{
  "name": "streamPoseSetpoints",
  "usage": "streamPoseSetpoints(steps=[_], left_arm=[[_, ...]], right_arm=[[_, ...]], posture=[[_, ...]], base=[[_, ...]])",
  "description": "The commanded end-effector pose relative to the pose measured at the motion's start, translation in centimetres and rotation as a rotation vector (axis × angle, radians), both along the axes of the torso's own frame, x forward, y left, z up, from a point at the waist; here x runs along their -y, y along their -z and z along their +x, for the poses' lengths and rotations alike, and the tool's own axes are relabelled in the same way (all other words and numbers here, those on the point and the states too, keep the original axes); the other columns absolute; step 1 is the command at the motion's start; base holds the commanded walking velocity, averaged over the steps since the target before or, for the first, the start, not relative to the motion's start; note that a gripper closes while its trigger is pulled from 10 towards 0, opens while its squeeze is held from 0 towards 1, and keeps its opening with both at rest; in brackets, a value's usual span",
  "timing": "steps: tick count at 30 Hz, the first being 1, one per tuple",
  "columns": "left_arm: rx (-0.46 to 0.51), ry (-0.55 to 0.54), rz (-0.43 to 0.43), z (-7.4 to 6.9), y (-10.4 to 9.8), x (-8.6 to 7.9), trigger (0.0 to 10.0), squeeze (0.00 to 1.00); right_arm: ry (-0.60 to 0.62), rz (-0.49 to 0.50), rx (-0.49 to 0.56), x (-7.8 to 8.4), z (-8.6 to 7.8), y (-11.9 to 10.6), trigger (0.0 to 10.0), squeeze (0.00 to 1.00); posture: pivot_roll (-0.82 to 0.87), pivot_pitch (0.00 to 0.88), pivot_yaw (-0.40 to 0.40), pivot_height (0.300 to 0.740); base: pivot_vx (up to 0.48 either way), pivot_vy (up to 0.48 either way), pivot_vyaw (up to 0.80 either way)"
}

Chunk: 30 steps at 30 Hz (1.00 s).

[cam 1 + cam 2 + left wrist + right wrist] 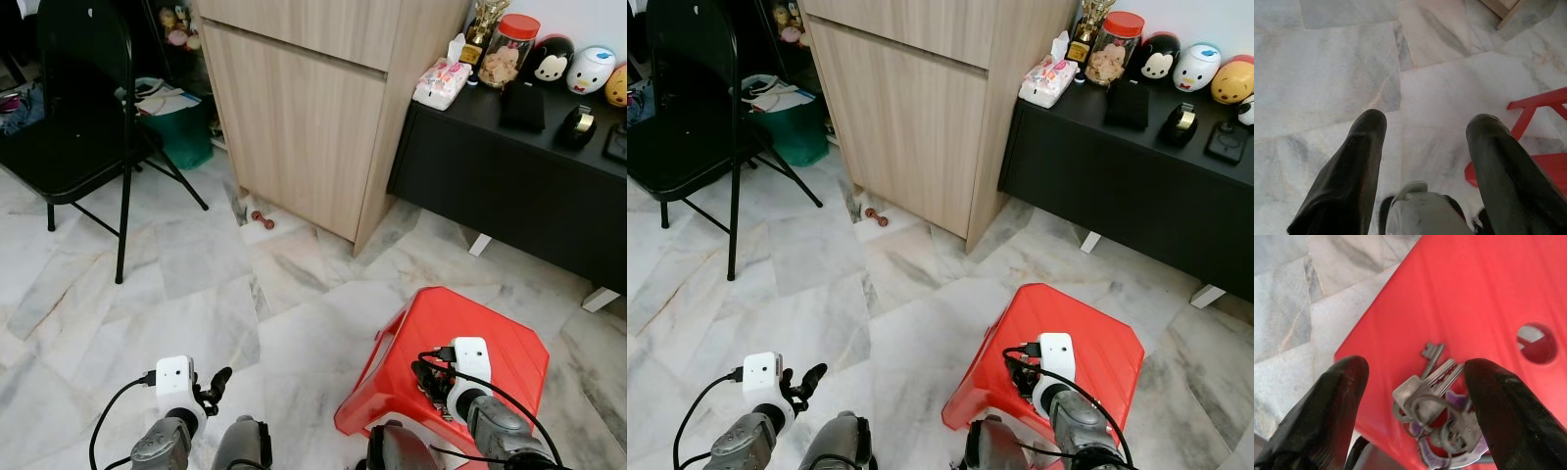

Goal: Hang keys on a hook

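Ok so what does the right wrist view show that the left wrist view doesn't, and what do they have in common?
Right wrist view alone: a bunch of silver metal keys lying on the red plastic stool, between the open right gripper and its two black fingers; also a round hole in the stool's top.

Left wrist view alone: the open left gripper over bare floor, and a wooden cabinet corner.

Both: the grey-veined white marble floor and part of the red stool.

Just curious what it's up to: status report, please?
Right gripper open, fingers either side of keys on red stool. Left gripper open over bare floor. Nothing blocking the keys.
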State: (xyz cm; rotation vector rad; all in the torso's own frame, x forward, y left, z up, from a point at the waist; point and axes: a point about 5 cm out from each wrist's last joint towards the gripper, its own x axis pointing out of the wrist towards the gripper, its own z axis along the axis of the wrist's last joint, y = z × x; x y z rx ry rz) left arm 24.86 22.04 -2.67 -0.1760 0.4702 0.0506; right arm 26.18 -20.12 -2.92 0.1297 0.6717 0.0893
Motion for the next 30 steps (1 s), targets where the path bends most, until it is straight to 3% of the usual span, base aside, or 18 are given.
streamPoseSetpoints(steps=[1, 8, 20, 30], left_arm=[[-0.049, 0.009, -0.008, -0.8, 0.7, 0.0, 10.0, 0.00], [-0.054, 0.012, -0.005, -1.0, 0.8, -0.3, 10.0, 0.00], [-0.061, 0.013, -0.008, -1.6, 1.1, -0.5, 10.0, 0.00], [-0.060, 0.013, -0.008, -1.8, 1.1, -0.8, 10.0, 0.00]], right_arm=[[0.011, 0.007, -0.037, 0.1, -0.8, 0.7, 10.0, 0.00], [0.016, 0.002, -0.036, 0.2, -0.9, 0.7, 10.0, 0.00], [0.113, 0.004, -0.015, 2.1, -1.1, 0.4, 10.0, 0.00], [0.093, 0.030, -0.020, 1.6, -1.4, 0.7, 10.0, 0.00]], posture=[[0.14, 0.206, -0.028, 0.646], [0.14, 0.207, -0.027, 0.646], [0.14, 0.207, -0.027, 0.646], [0.14, 0.206, -0.029, 0.646]], base=[[0.000, 0.000, 0.00], [0.000, 0.000, 0.00], [0.000, 0.000, 0.00], [0.000, 0.000, 0.00]])
